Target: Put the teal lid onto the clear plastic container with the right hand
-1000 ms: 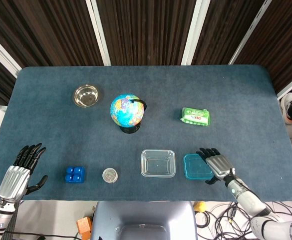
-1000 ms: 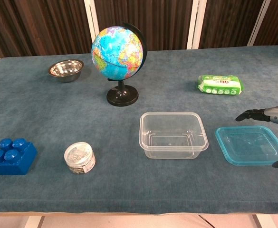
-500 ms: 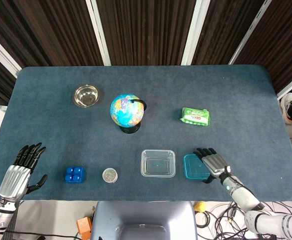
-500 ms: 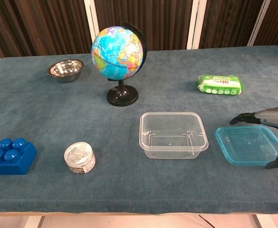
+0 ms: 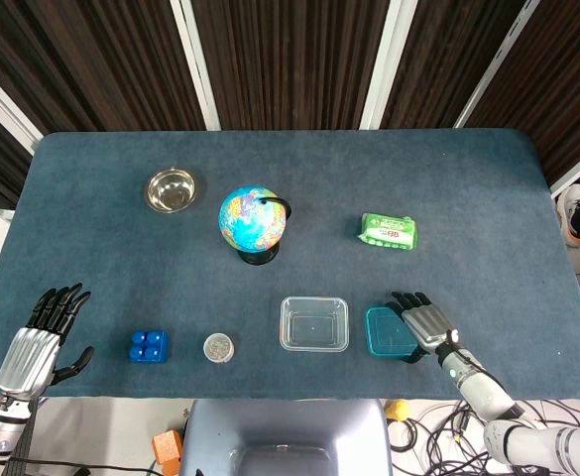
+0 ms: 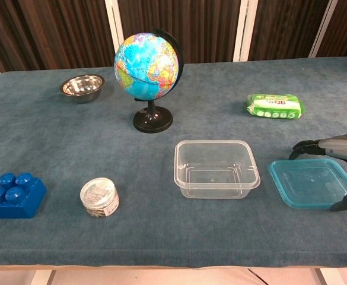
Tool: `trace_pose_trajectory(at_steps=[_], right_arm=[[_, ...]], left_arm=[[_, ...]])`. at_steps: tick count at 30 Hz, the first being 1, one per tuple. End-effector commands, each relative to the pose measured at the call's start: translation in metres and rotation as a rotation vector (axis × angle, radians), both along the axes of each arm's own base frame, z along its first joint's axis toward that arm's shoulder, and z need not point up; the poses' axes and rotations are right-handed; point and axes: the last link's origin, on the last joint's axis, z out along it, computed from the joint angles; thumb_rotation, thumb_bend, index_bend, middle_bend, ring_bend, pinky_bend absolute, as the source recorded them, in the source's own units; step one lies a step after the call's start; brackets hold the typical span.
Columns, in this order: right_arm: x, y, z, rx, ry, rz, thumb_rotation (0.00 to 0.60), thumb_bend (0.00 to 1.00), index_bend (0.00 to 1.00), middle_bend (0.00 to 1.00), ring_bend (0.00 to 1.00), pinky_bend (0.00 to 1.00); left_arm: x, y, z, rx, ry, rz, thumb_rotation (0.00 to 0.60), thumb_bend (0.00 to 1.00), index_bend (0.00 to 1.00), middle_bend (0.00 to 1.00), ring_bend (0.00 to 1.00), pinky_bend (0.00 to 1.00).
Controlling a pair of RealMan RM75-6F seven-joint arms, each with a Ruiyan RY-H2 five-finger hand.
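Left hand (image 5: 44, 342) at the near left table edge, fingers spread, holding nothing; clear plastic container (image 6: 216, 168) near centre, lidless; teal lid (image 6: 308, 182) flat on the table just right of it; right hand (image 5: 421, 322) over the lid, fingers extended above, thumb at its near edge, not lifting it

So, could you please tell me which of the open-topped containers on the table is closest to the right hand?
The clear plastic container, just left of the teal lid under the right hand. The steel bowl sits at the far-left back corner.
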Motion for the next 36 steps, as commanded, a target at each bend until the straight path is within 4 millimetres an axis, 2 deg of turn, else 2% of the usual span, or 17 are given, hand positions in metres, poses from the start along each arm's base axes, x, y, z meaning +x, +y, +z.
trace_pose_trajectory(at_steps=[1, 5, 11, 12, 16, 18, 21, 27, 36], right_arm=[[-0.001, -0.0011, 0.0005, -0.009, 0.01, 0.003, 0.6, 0.0, 0.23, 0.0, 0.0, 0.0], [-0.0031, -0.0014, -0.0009, -0.005, 0.021, -0.009, 0.6, 0.0, 0.19, 0.0, 0.0, 0.0], [-0.0036, -0.0005, -0.0031, 0.003, 0.031, -0.011, 0.6, 0.0, 0.2, 0.0, 0.0, 0.0], [-0.0035, -0.0002, -0.0028, 0.003, 0.033, -0.008, 0.6, 0.0, 0.22, 0.0, 0.0, 0.0], [-0.004, 0.0021, -0.002, -0.005, 0.027, -0.003, 0.6, 0.03, 0.44, 0.0, 0.0, 0.0], [-0.0046, 0.0024, -0.0019, -0.017, 0.025, 0.005, 0.6, 0.03, 0.55, 0.03, 0.0, 0.01], [-0.0055, 0.0028, -0.0025, -0.037, 0.009, 0.01, 0.6, 0.03, 0.64, 0.08, 0.0, 0.03], [-0.0067, 0.001, 0.0, -0.08, -0.033, 0.028, 0.6, 0.06, 0.73, 0.18, 0.01, 0.08], [-0.0065, 0.0007, 0.002, -0.102, -0.051, 0.062, 0.6, 0.07, 0.75, 0.27, 0.07, 0.12]], left_arm=[[0.0, -0.0002, 0.0005, 0.002, -0.001, -0.001, 0.6, 0.32, 0.0, 0.0, 0.0, 0.0], [-0.0003, -0.0004, 0.0009, 0.002, 0.0, 0.0, 0.6, 0.31, 0.0, 0.0, 0.0, 0.0], [-0.0004, -0.0002, 0.0015, 0.002, -0.002, 0.001, 0.6, 0.31, 0.0, 0.0, 0.0, 0.0], [-0.0004, -0.0002, 0.0017, 0.003, -0.002, 0.001, 0.6, 0.31, 0.0, 0.0, 0.0, 0.0], [-0.0006, -0.0003, 0.0023, 0.005, -0.005, 0.001, 0.6, 0.31, 0.0, 0.0, 0.0, 0.0], [-0.0005, -0.0005, 0.0022, 0.004, -0.005, 0.0, 0.6, 0.31, 0.0, 0.0, 0.0, 0.0], [-0.0004, -0.0008, 0.0022, 0.003, -0.006, -0.001, 0.6, 0.31, 0.0, 0.0, 0.0, 0.0], [-0.0005, -0.0008, 0.0032, 0.008, -0.01, -0.002, 0.6, 0.31, 0.0, 0.0, 0.0, 0.0], [-0.0008, -0.0004, 0.003, 0.007, -0.011, -0.002, 0.6, 0.31, 0.0, 0.0, 0.0, 0.0]])
